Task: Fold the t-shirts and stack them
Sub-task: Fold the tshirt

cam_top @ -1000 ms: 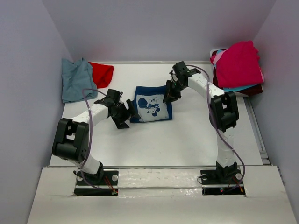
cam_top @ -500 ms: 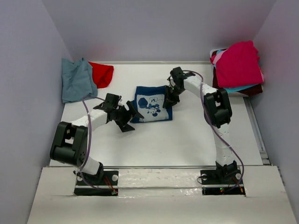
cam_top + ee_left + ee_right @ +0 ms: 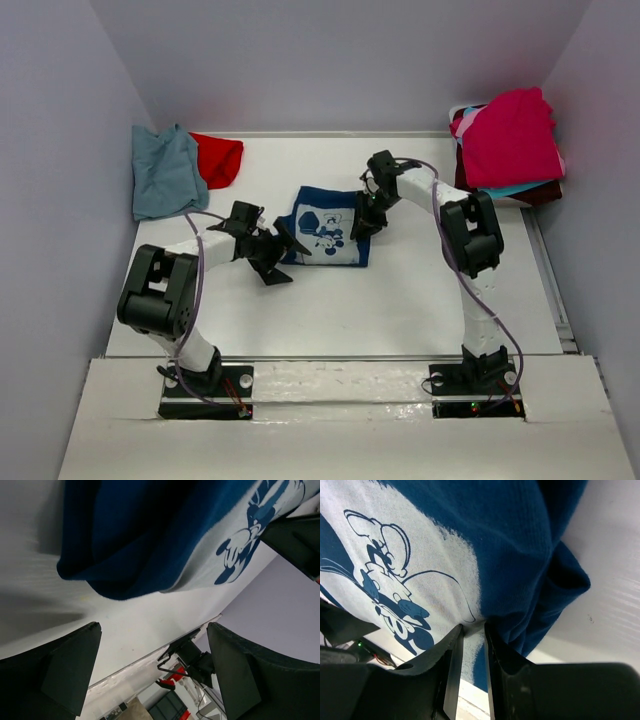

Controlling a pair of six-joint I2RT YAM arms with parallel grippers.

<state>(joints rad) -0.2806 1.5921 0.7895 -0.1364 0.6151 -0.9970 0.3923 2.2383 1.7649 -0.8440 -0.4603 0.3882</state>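
Observation:
A folded navy t-shirt (image 3: 325, 238) with a white cartoon-mouse print lies mid-table. My right gripper (image 3: 362, 222) is at its right edge, and in the right wrist view the gripper (image 3: 472, 630) is shut on a fold of the printed cloth (image 3: 445, 555). My left gripper (image 3: 285, 245) is at the tee's left edge. In the left wrist view it (image 3: 152, 630) stands wide open, with the navy hem (image 3: 150, 540) just beyond its fingertips and nothing between them. A blue-grey tee (image 3: 165, 172) and a red one (image 3: 218, 158) lie at the back left.
A heap of tees rests on a stand at the back right: magenta (image 3: 510, 135) on top, a turquoise edge (image 3: 510, 188) and maroon (image 3: 543, 195) beneath. Grey walls close in on both sides. The white table (image 3: 380, 300) ends near the arm bases.
My left gripper has slid right, up to the navy tee's left edge, staying open. The right gripper has kept its hold and shifted slightly; the tee has moved a little with it.

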